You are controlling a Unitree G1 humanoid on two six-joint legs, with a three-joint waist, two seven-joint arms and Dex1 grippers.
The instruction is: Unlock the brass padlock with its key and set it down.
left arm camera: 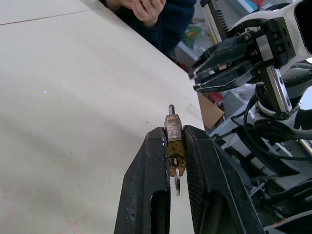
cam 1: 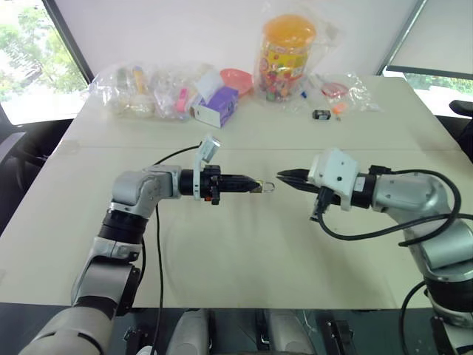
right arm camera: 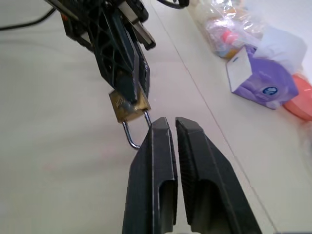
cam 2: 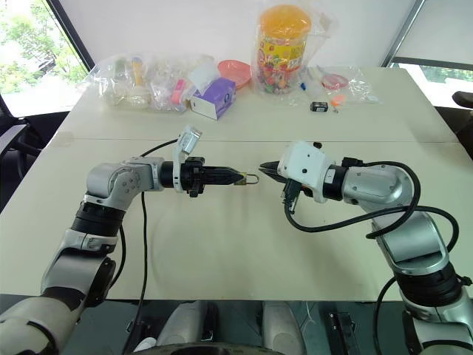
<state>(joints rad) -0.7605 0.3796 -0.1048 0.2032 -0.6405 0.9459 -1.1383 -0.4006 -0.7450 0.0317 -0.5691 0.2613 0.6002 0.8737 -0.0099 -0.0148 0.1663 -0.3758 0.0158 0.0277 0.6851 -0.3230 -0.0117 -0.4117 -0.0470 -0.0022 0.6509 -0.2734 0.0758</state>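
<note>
My left gripper [cam 1: 253, 184] points level toward the right and is shut on the brass padlock [left arm camera: 173, 141], a small yellow-gold block clamped between its two black fingers [left arm camera: 146, 185]. The padlock's silvery shackle [right arm camera: 132, 135] sticks out past the fingertips toward my right gripper. A small silvery key [left arm camera: 177, 184] sits in the padlock's underside between the fingers. My right gripper [cam 1: 284, 176] is shut with nothing in it. Its tips hover just beside the shackle, a little apart from it. Both hands hang above the middle of the table [cam 1: 244, 251].
Along the table's far edge lie clear bags of small items [cam 1: 140, 90], a purple and white box [cam 1: 216, 106], a jar with an orange lid [cam 1: 287, 55] and a small black-and-orange item [cam 1: 325, 113]. A person's hands [left arm camera: 146, 9] show beyond the table's edge.
</note>
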